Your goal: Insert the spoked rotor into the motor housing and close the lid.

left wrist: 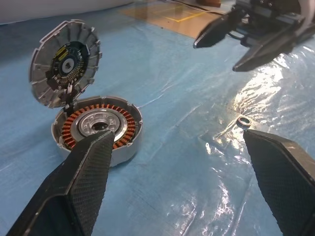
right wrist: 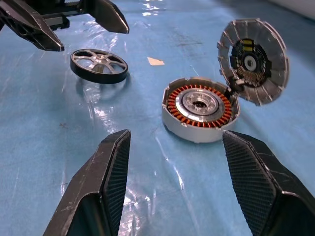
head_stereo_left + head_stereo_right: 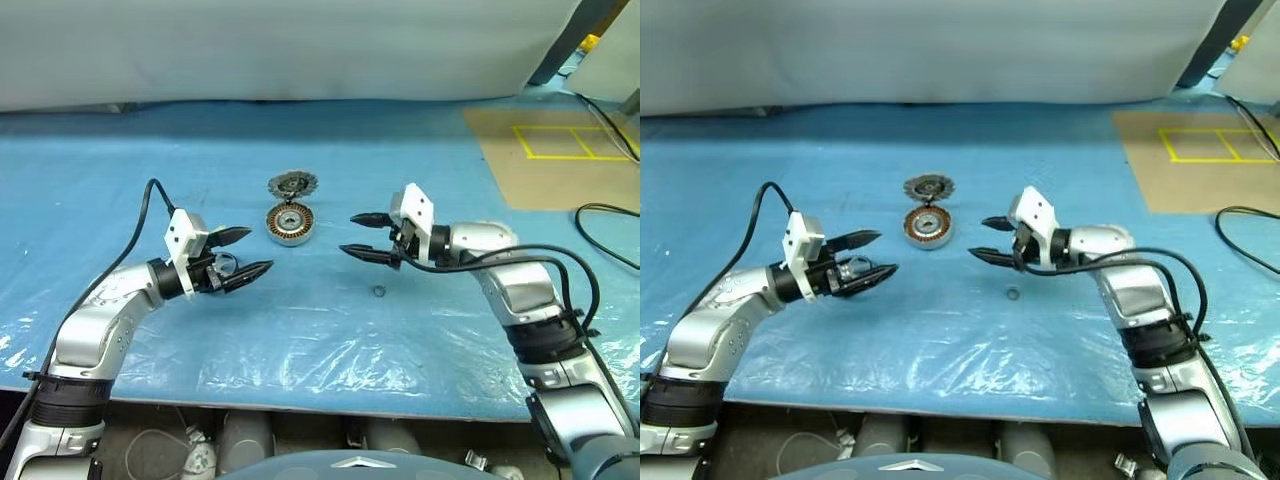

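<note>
Two grippers of mine hang above the blue plastic-covered table (image 3: 300, 330), facing each other with the work between and just beyond them. My left gripper (image 3: 243, 252) stands wide, its two black fingers spread and holding nothing. My right gripper (image 3: 363, 236) points toward the left one, its fingers also clearly parted and empty.

Between the two, a little farther out on the table, sits the round grey metal motor housing (image 3: 290, 223), its ring of copper-coloured windings and silver centre showing from above. The round grey ribbed lid (image 3: 292, 184) stands tilted up at the housing's far edge, hinged open, so its inner face with a dark circuit board is turned toward me; the housing's cavity holds no wheel.

The flat spoked rotor (image 2: 99, 65), silver spokes and hub inside a dark rim, lies flat on the sheet in my right wrist view, close under my left gripper's fingertips and apart from the housing.

A tiny dark O-ring (image 3: 378, 292) lies on the sheet near my right gripper, on the side toward me. A brown board with yellow tape lines (image 3: 560, 150) lies at the far right.
</note>
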Controlling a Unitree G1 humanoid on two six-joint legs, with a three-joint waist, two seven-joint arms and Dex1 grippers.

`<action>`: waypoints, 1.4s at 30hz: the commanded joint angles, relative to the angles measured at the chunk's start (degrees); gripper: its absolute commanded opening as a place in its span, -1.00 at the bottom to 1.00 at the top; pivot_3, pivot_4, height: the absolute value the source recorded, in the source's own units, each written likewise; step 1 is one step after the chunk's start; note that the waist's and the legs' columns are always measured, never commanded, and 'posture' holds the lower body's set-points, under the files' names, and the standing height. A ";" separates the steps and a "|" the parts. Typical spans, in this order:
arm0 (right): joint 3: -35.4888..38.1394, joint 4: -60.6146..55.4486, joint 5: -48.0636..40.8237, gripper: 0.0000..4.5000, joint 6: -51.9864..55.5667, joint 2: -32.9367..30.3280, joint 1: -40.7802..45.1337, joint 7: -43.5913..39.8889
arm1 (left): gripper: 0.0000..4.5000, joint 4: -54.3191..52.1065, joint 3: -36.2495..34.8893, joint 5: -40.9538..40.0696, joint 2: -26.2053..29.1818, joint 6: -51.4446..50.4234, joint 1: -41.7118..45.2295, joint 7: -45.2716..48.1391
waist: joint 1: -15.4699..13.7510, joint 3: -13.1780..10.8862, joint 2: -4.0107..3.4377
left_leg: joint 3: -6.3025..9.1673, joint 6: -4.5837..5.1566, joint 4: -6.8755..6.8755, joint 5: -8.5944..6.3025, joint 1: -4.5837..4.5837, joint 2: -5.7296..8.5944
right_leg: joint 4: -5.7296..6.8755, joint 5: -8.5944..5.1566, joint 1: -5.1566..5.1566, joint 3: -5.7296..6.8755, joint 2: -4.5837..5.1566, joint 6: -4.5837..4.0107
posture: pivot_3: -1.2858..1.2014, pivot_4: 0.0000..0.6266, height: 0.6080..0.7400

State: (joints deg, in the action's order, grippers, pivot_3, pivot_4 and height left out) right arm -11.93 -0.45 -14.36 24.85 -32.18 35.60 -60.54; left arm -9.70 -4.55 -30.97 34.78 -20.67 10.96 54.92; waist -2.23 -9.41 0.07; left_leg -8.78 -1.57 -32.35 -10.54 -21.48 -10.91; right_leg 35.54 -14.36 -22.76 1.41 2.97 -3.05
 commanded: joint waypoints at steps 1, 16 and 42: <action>-4.80 5.73 2.16 0.37 1.01 -0.29 8.07 -6.57 | 0.95 0.77 -0.91 0.65 1.46 1.70 1.04 2.00 | -0.08 0.00 -0.01 | -0.01 0.00 -0.01 0.00 0.03 -0.01 | 0.05 -0.02 0.00 0.00 0.00 -0.04 | 0.03 -0.52 1.00; -16.47 50.80 17.95 0.37 -8.26 16.91 38.68 -12.72 | 0.95 0.12 -2.97 2.10 0.73 5.12 -1.25 0.47 | -0.19 -0.02 -0.03 | 0.00 0.19 -0.19 0.11 -0.60 -0.12 | 0.31 -0.08 -0.54 0.19 0.01 -0.25 | 0.03 -0.52 1.00; -16.71 73.46 33.73 0.37 -22.97 30.41 43.03 1.91 | 0.95 -8.00 -1.69 1.94 -3.77 5.13 -9.21 -6.28 | -0.19 -0.10 -0.17 | -0.08 -0.01 -0.66 -0.03 -0.57 -0.48 | 1.09 -0.27 -0.71 0.39 0.00 -0.64 | 0.03 -0.52 1.00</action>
State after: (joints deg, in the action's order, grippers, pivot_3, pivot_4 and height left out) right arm -29.45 73.20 18.76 2.86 -2.13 77.37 -59.00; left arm -15.59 -6.19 -28.82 31.16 -16.22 1.88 48.84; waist -2.42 -9.51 -0.11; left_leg -8.85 -1.58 -33.02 -10.58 -22.03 -11.39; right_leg 36.65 -14.63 -23.48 1.79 2.97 -3.70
